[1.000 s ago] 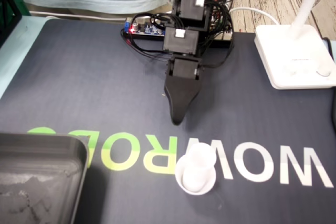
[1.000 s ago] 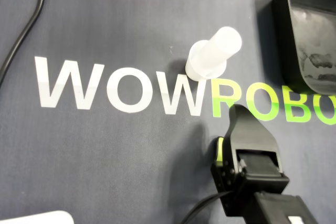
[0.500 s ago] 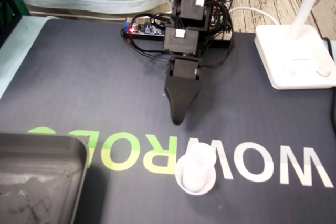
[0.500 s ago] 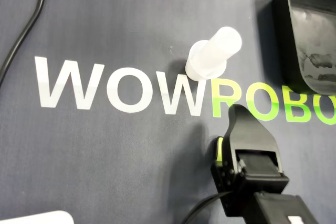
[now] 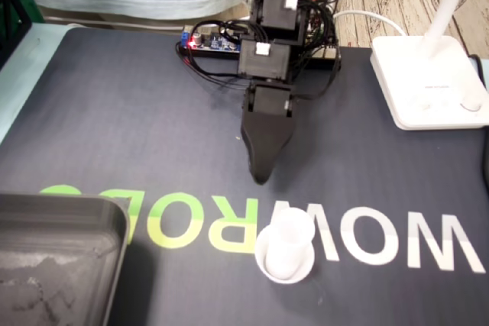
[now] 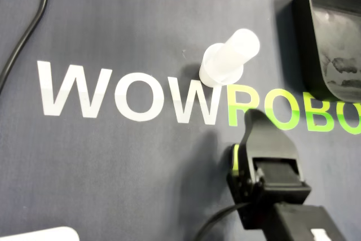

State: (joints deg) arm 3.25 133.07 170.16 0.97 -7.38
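A white translucent tube (image 5: 284, 250) stands upright on its round base on the dark mat, over the "WOWROBO" lettering; the overhead view shows the whole tube (image 6: 227, 60) from above. My black gripper (image 5: 261, 177) points down at the mat a short way behind the tube and does not touch it. In the overhead view the gripper (image 6: 256, 117) hangs below and right of the tube. Only one tapered tip shows in either view, so the jaws' state is hidden. Nothing is seen in them.
A black tray (image 5: 53, 257) sits at the front left of the fixed view and at the top right of the overhead view, tray (image 6: 333, 38). A white lamp base (image 5: 428, 85) stands at the back right. A circuit board (image 5: 214, 42) with wires lies by the arm's base. A black cable (image 6: 25, 32) crosses the mat's corner.
The gripper has crept slightly toward the white tube. The tube and tray have not moved.
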